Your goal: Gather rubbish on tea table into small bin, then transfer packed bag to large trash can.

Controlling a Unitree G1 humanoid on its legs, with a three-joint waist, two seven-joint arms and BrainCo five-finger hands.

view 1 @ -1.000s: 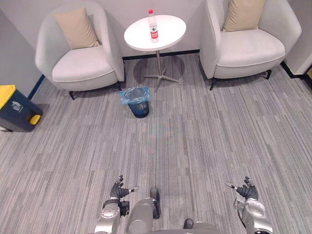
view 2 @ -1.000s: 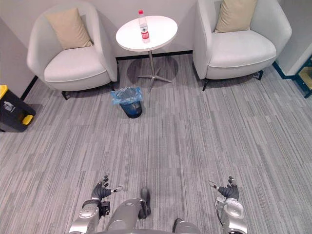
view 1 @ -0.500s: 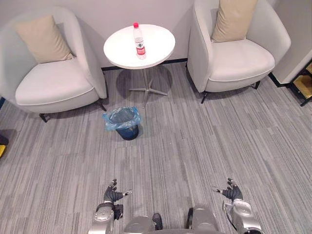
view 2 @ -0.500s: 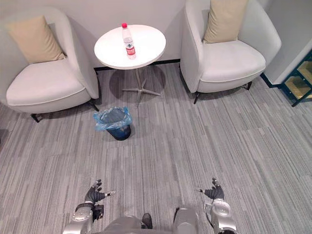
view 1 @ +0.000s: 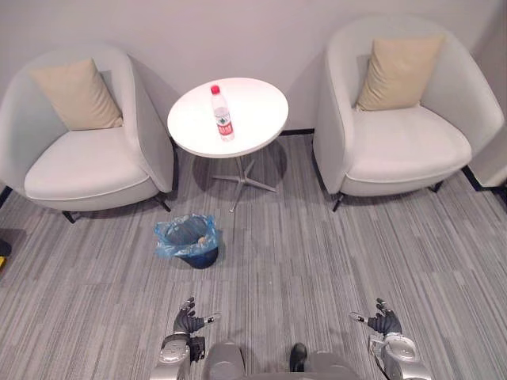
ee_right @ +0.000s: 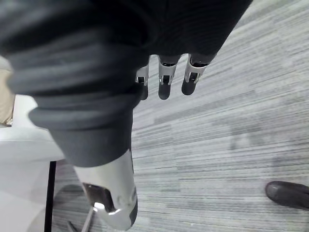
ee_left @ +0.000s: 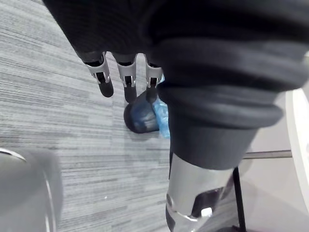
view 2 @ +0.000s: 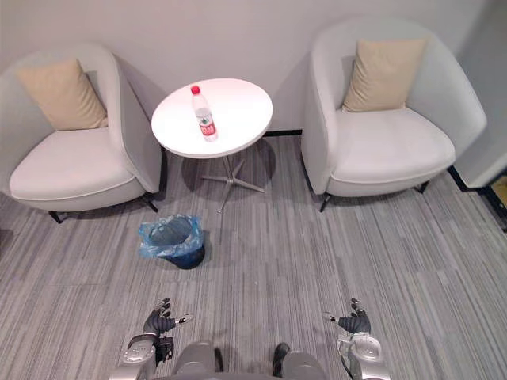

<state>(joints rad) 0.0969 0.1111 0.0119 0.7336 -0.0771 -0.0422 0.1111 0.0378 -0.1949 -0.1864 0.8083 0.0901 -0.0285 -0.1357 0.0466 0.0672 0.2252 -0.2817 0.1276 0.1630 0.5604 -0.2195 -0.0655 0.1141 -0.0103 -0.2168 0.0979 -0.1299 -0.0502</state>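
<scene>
A round white tea table (view 1: 252, 120) stands between two armchairs, and a clear water bottle (view 1: 222, 113) with a red cap and label is upright on it. A small dark bin (view 1: 188, 241) lined with a blue bag sits on the carpet in front of the table, to its left, with a small pale thing inside. My left hand (view 1: 187, 321) hangs low over the carpet, open with fingers spread, just short of the bin; the bin (ee_left: 140, 116) shows past its fingers (ee_left: 128, 82). My right hand (view 1: 384, 323) is open, low at the right, holding nothing.
A white armchair (view 1: 75, 158) with a tan cushion stands left of the table, and another (view 1: 404, 142) stands to its right. Grey striped carpet (view 1: 301, 261) lies between me and the furniture. A dark object (view 1: 3, 247) shows at the left edge.
The whole picture has shifted: the camera moved, so the table, bin and chairs now sit nearer and more centred. Both hands stay low and open.
</scene>
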